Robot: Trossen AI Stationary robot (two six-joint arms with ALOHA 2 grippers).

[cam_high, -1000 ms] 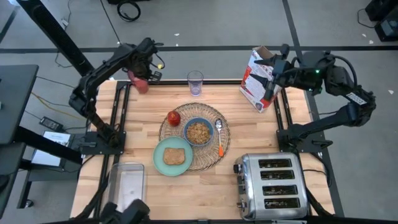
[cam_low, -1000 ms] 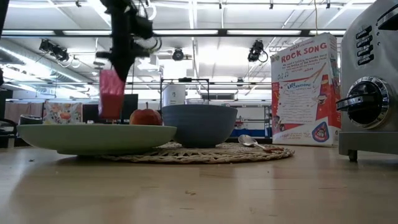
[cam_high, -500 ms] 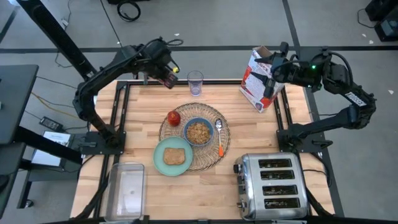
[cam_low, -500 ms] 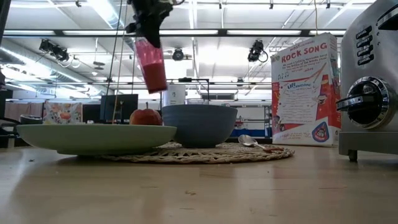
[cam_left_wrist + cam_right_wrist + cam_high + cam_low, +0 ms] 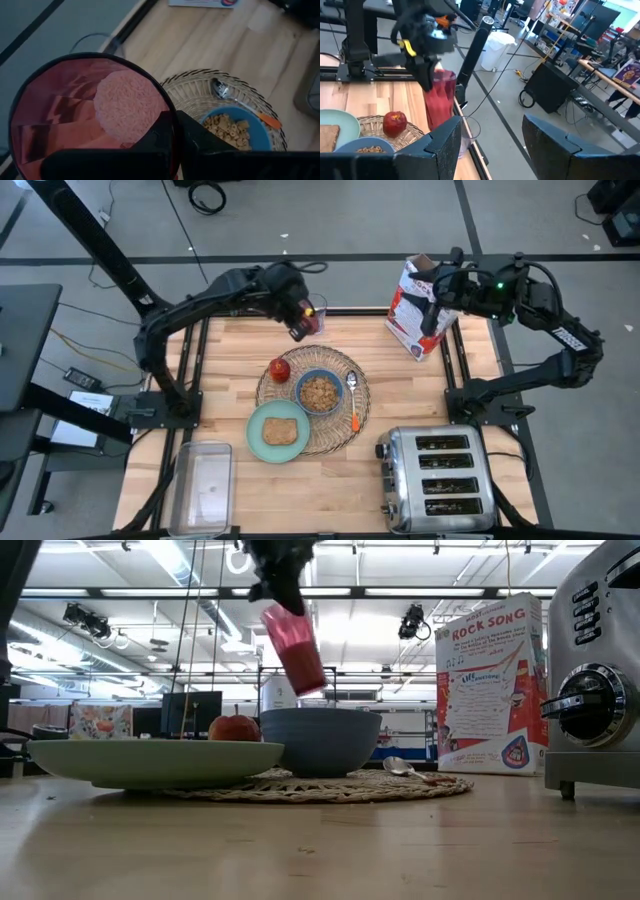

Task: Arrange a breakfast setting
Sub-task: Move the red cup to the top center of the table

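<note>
From above, the round woven placemat (image 5: 312, 397) lies at the middle of the table (image 5: 230, 370). On it sit the blue bowl (image 5: 319, 392) of cereal, the red apple (image 5: 279, 368) at the bowl's far-left side, and the orange-handled spoon (image 5: 353, 402) just right of the bowl. The mint-green plate (image 5: 277, 431) with the toast slice (image 5: 279, 431) overlaps the placemat's near-left edge. The left gripper (image 5: 297, 315) hangs above the placemat's far edge, clamped on the red-tinted glass (image 5: 303, 320), which is tilted. An empty clear glass (image 5: 318, 308) is partly hidden just behind it. The right gripper (image 5: 432, 298) hovers at the cereal box (image 5: 414, 310), far right of the placemat. A chrome toaster (image 5: 437, 480) stands near right of the placemat, a clear tub (image 5: 203, 481) near left.

At table height, the red-tinted glass (image 5: 294, 648) hangs tilted in the air above the bowl (image 5: 320, 740); apple (image 5: 234, 727) and plate (image 5: 155, 761) show left of the bowl, the cereal box (image 5: 490, 685) right.

The left wrist view looks into the glass (image 5: 90, 112), held between the fingers (image 5: 155, 145), with placemat (image 5: 200, 92), bowl (image 5: 232, 135) and spoon (image 5: 242, 105) beyond.

The right wrist view shows its own fingers (image 5: 437, 142) partly open, holding nothing, and the left gripper (image 5: 427, 70) with the glass (image 5: 441, 100) above the placemat (image 5: 395, 137).
</note>
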